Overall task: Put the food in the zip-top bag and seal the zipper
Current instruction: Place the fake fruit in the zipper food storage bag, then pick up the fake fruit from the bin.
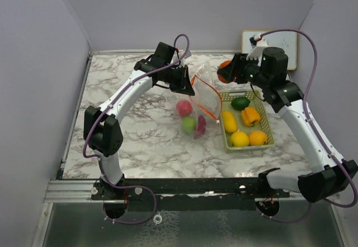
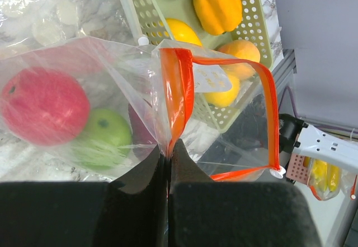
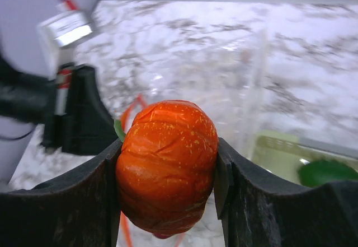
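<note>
- With the left jaws, clamps tight on the orange zipper strip (image 2: 177, 90) of the zip-top bag (image 1: 202, 98), pinching both plastic layers at one end of the mouth, and holds that edge up off the bench (image 1: 123, 140).
- Leaves the mouth gaping: in the left wrist view the zipper forms an open loop towards the basket, with a small white tab (image 2: 275, 172) at the strip's other end.
- Inside the bag, low down near the middle of the bench: a pink-red fruit (image 1: 184, 108), a green fruit (image 1: 188, 125) touching it, and just beside them a dark purple-red piece (image 1: 201, 125), perhaps a third fruit, blurred by the plastic.
- With the right jaws, grips an orange pumpkin (image 3: 168, 166) by its two sides and holds it in the air over the far end of the pale green basket (image 1: 249, 148), just right of the bag's mouth.
- In the basket, on the right half of the bench and just beside the bag: a dark green fruit (image 1: 240, 102), an orange pepper (image 1: 250, 116), a long yellow piece (image 1: 229, 121), and at the near end a yellow fruit (image 1: 239, 139) next to an orange fruit (image 1: 258, 138).
- At the far right corner of the bench: a white board (image 1: 282, 42), standing against the wall.
</note>
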Tool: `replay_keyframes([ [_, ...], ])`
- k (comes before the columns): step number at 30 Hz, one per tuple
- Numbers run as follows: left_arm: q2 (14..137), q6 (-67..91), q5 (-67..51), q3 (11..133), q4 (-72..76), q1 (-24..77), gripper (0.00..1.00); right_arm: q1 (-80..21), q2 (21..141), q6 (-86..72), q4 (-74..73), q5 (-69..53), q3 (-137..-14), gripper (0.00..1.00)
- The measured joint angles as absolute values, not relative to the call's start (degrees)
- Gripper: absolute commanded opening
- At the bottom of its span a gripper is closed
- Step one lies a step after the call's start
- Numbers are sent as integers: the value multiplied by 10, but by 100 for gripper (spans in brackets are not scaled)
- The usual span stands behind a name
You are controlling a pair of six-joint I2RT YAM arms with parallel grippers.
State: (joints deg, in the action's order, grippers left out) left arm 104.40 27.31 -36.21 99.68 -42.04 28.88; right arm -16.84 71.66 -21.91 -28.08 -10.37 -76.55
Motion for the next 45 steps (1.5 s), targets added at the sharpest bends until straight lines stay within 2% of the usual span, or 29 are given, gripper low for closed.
replay_keyframes([
  [6,1044,273,-362,997,-421,289,0,-230,759,-201,-225,-209,-776,38],
  [10,1044,273,-362,997,-422,289,0,-255,774,-196,-220,-227,-747,48],
  [12,1044,273,-362,997,-423,289,0,-262,775,-190,-227,-227,-736,57],
  [14,1044,273,-361,998,-427,289,0,-263,775,-181,-233,-226,-728,77],
  [15,1044,273,-361,999,-428,289,0,-263,775,-177,-236,-225,-726,92],
  [16,1044,273,-361,999,-430,289,0,-263,775,-172,-244,-222,-726,99],
  [24,1044,273,-361,1005,-434,289,0,-263,775,-146,-286,-191,-738,99],
  [31,1044,273,-361,1008,-434,289,0,-263,762,-188,-342,-3,-768,100],
  [36,1042,273,-359,1008,-436,289,0,-240,804,-241,-415,132,-786,100],
  [45,1028,273,-356,1006,-447,289,0,-157,900,-303,-429,198,-720,100],
])
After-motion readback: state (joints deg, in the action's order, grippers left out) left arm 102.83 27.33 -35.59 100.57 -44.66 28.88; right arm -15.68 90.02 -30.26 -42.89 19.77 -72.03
